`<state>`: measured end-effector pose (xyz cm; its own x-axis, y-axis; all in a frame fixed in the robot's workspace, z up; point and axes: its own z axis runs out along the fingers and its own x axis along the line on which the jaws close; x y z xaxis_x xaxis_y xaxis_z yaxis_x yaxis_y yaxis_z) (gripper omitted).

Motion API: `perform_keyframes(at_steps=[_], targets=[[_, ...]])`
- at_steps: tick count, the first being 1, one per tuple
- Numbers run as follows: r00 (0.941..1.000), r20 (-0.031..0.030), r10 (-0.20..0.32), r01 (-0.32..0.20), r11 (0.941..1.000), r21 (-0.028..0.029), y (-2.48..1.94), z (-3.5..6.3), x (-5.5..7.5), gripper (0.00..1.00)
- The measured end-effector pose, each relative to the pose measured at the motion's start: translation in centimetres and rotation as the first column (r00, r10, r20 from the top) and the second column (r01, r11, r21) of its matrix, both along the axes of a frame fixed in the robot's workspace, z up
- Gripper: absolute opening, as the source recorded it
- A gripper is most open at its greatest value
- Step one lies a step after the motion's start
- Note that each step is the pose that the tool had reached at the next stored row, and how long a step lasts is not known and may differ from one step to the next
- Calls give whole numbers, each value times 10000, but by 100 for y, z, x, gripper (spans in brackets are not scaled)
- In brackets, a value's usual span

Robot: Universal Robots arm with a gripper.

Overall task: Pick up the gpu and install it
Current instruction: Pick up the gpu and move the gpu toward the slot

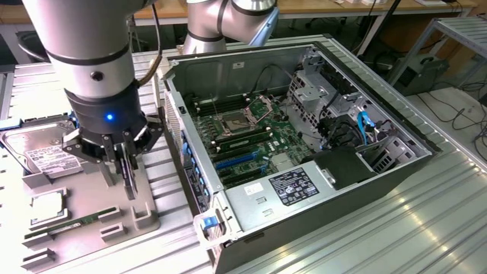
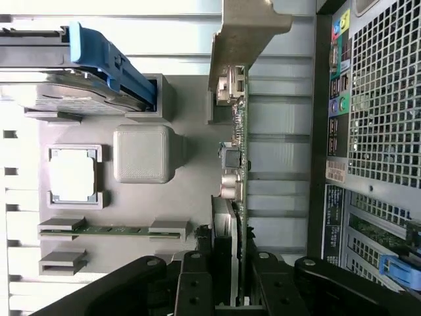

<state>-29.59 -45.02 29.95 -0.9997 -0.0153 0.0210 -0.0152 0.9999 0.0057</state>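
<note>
Fingers (image 2: pixel 197 289) are closed narrowly on the gpu (image 2: pixel 238 164), clamping the thin green card by its two faces at one end. The pale metal bracket (image 2: pixel 245 39) is at the card's far end, away from the grip. In the exterior view the gpu (image 1: pixel 130 182) hangs edge-on and upright below the fingers (image 1: pixel 120 162), over the grey holder tray (image 1: pixel 145 214). Whether its lower end touches the tray cannot be told.

On the same tray lie a hard drive (image 1: pixel 42 151), a square processor (image 1: pixel 47 206) and a long narrow RAM stick (image 1: pixel 72 222), all toward the exterior view's left of the card.

The open computer case (image 1: pixel 190 171) lies on its side on the ribbed metal surface (image 1: pixel 396 228), just beside the tray on the exterior view's right. Its motherboard (image 1: pixel 243 137) faces up, with blue slots (image 1: pixel 236 161) showing
</note>
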Motion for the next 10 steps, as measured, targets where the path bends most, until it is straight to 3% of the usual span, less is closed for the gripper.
perform_keyframes(at_steps=[4, 10], targets=[[10000, 0, 0, 0, 10000, 0, 0, 302, 0, 28], [10000, 1, 0, 0, 10000, 1, 0, 544, 0, 28]])
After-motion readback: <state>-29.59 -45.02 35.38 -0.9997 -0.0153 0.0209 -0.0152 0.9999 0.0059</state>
